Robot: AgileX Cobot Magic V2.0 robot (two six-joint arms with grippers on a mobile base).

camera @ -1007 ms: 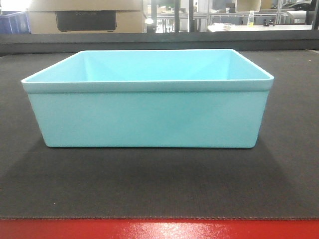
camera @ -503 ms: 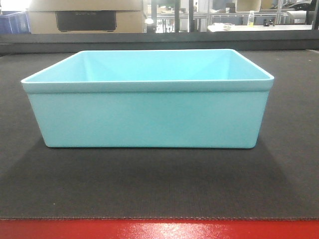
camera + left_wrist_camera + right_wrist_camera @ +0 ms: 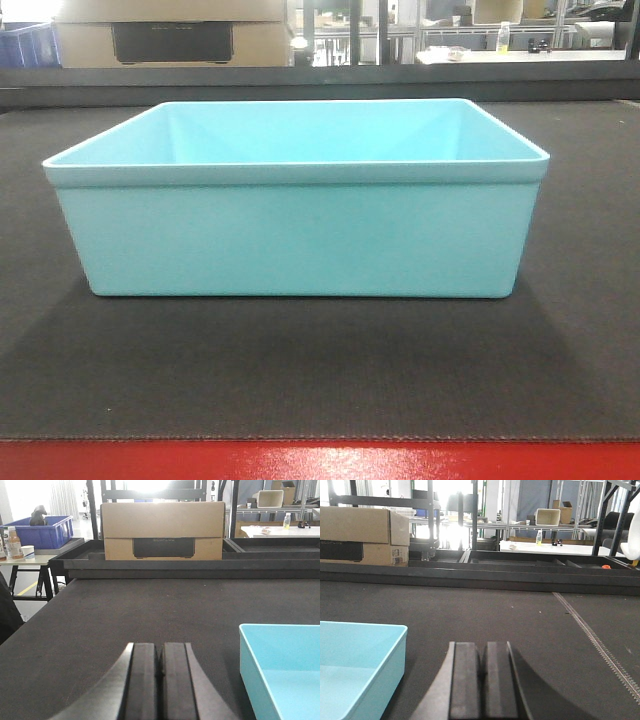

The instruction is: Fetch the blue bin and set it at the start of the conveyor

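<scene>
**Bin on belt, both pincers closed and empty**

Bin (image 3: 295, 225) sits upright and flat on the belt (image 3: 300, 370), centred in the front view, empty inside. The red edge strip (image 3: 320, 462) runs along the belt at 6 o'clock from the bin, a band of bare belt between them.

Left pincer (image 3: 160, 667): pads pressed together, nothing between them, low over the belt. Bin corner shows at its 3 o'clock, near but not touching.

Right pincer (image 3: 482, 672): pads also together, nothing held. Bin corner at its 9 o'clock, apart from it.

So the bin lies between the two pincers, neither in contact.

A cardboard box (image 3: 162, 530) stands beyond the far end of the belt at 12 o'clock in the left wrist view. A dark blue crate (image 3: 42, 531) sits on a bench (image 3: 25, 559) at 10 o'clock.
</scene>
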